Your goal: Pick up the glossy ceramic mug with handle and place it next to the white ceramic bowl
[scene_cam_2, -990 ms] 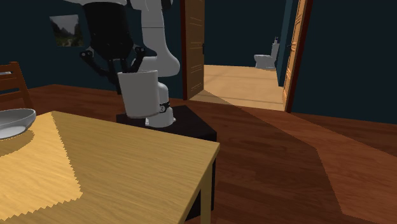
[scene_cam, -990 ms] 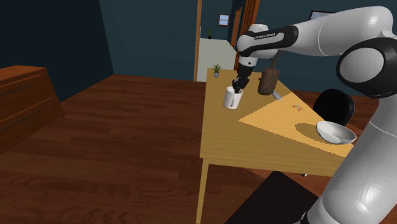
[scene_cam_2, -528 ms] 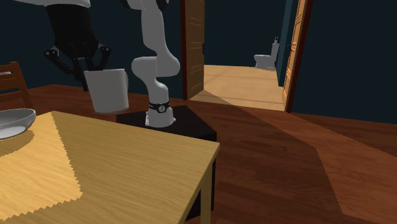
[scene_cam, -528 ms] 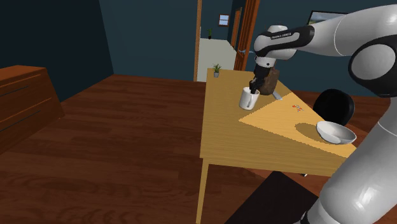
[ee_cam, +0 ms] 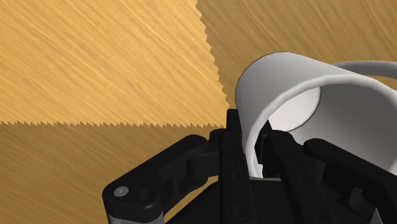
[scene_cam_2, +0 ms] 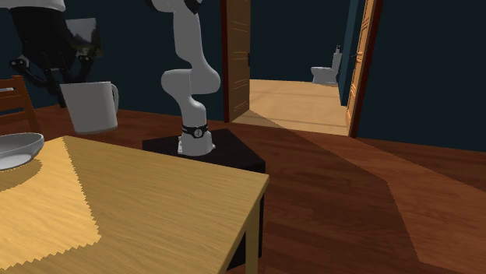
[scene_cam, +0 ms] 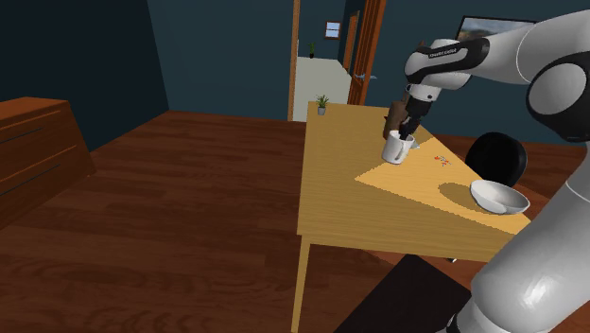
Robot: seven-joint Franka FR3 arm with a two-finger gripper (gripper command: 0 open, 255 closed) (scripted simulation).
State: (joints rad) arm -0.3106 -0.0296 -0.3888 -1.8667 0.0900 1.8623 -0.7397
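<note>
**White mug aloft, bowl across the light patch**

Shoulder view: the white mug [scene_cam: 397, 149] hangs from the black gripper [scene_cam: 405, 137] over the far corner of the bright patch of light that covers part of the wooden table [scene_cam: 336, 194]. The white bowl [scene_cam: 499, 197] sits on the patch's opposite corner, toward the shoulder view's right and well apart from the mug. The coming move therefore looks like a carry across the patch toward that corner, then a descent just beside the bowl.

Second exterior view: the mug [scene_cam_2: 89, 107] is clear of the tabletop and tilted, its handle [scene_cam_2: 115, 95] turned toward the view's right, away from the bowl [scene_cam_2: 15, 148]. The bowl lies lower and to the view's left. The gripper [scene_cam_2: 51, 74] comes down onto the mug's rim from above.

Wrist view: the fingers [ee_cam: 234, 137] are closed to a narrow gap and pinch the mug [ee_cam: 305, 95] by its wall, one finger outside and the other inside the rim. The light patch's zigzag edge [ee_cam: 213, 70] lies beneath.
</note>
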